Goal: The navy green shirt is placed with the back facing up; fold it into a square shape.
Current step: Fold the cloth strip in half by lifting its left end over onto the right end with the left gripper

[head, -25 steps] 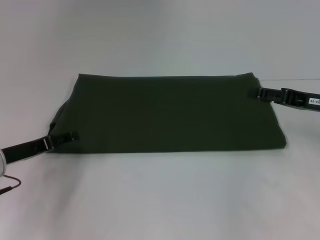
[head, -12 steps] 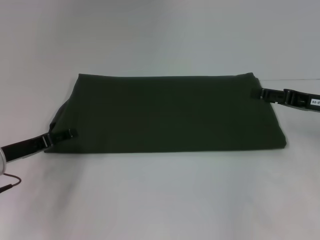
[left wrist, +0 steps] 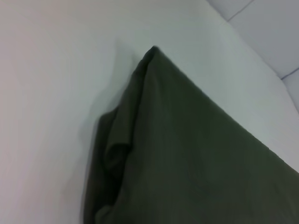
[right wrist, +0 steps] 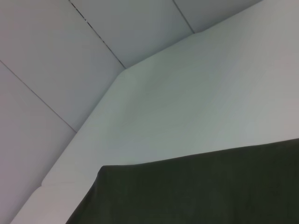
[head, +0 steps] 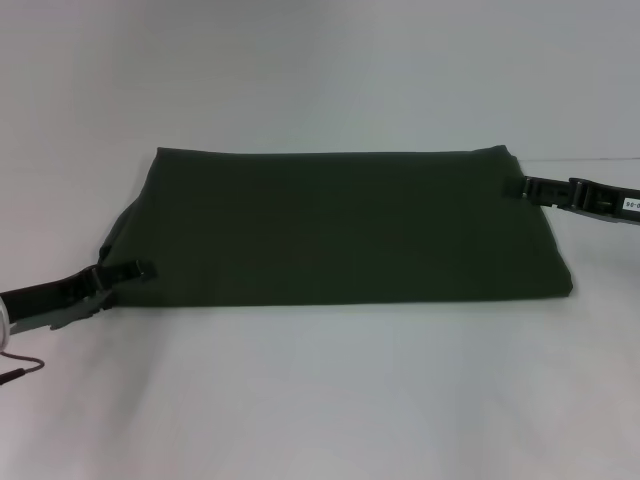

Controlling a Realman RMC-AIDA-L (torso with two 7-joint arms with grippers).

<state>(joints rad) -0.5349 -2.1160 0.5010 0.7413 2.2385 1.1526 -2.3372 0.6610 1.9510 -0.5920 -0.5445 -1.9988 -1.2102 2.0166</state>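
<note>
Both arms cut off at our view's side edges, left pincer [head: 140, 270] and right pincer [head: 520, 186] too small to read, dark olive green shirt [head: 340, 225] folds hiding sleeves, wrist views cropping it.

1. The shirt [head: 340, 225] is dark olive green, plain and matte, with no print.
2. It lies flat on the white table, folded into a wide rectangular slab, long side left to right.
3. At its near left corner, layers bunch loosely.
</note>
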